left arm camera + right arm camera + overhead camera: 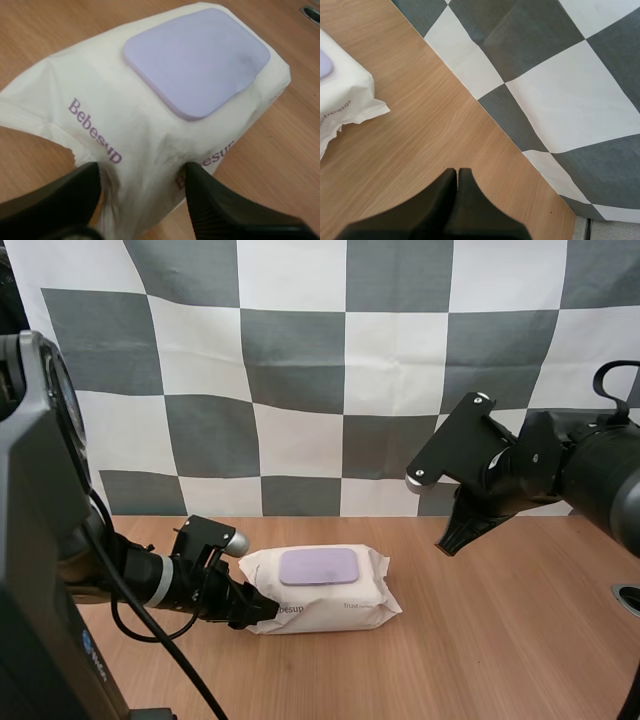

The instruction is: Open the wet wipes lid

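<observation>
A: What carries everything here?

B: A wooden table (500, 640). One thing lies on it.

A: The wipes?

B: Yes. The pack of wet wipes (335, 605) lies flat on the table, left of its middle and towards its far edge. It is white and crinkled, with purple lettering on its near side.

A: And its lid?

B: The lid (319, 567) is a lilac rounded rectangle on the top face of the pack. It lies flat and closed, with no edge lifted.

A: Where is the left gripper?

B: The left gripper (142, 180) is low over the table at the pack's left end, on the near side. Its two fingers stand apart with that gathered end between them. The fingers are still wide open, so it is not yet gripping the pack. Neither finger touches the lid.

A: And the right one?

B: The right gripper (450, 540) hangs in the air over the table's far edge, to the right of the pack and well apart from it. Its fingers lie together as one dark wedge, closed on nothing.
</observation>
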`<state>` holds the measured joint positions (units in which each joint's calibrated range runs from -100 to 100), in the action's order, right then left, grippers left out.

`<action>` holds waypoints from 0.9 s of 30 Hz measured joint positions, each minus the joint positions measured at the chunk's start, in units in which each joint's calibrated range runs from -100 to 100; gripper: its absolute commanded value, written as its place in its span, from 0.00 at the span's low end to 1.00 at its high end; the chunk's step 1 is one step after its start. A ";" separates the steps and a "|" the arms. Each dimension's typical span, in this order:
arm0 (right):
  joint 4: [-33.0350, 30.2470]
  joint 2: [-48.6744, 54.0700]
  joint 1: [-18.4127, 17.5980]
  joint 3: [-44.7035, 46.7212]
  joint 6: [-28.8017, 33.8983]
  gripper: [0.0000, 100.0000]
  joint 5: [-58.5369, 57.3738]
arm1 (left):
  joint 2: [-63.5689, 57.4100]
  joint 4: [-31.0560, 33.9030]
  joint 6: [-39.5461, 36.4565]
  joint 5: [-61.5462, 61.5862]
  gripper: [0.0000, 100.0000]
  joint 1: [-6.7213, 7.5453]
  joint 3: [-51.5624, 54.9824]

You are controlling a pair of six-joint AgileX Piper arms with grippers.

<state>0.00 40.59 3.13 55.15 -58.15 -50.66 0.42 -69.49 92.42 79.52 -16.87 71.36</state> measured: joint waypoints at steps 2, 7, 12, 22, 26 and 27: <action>0.00 0.00 0.00 0.00 0.00 0.04 0.00 | 0.00 -0.05 0.00 0.22 0.27 0.00 0.00; 0.00 0.00 0.00 0.00 0.00 0.04 0.00 | 0.00 0.15 0.00 -0.17 0.00 0.00 0.00; 1.01 0.00 -0.20 0.00 -1.16 0.00 -0.53 | 0.00 2.36 0.00 2.77 0.00 0.00 0.00; 15.89 0.00 -8.36 0.00 -15.14 0.08 -17.63 | 0.00 2.85 0.00 18.10 0.00 0.00 0.00; 17.20 0.00 -12.59 0.78 -20.40 0.40 -20.02 | 0.00 3.71 0.00 20.48 0.00 0.00 0.00; 16.84 0.00 -13.72 1.14 -21.57 0.46 -19.80 | 0.00 4.30 0.00 20.48 0.00 0.00 0.00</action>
<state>16.84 40.59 -10.59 56.29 -79.72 -70.46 0.42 -65.19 92.42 100.00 -16.87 71.36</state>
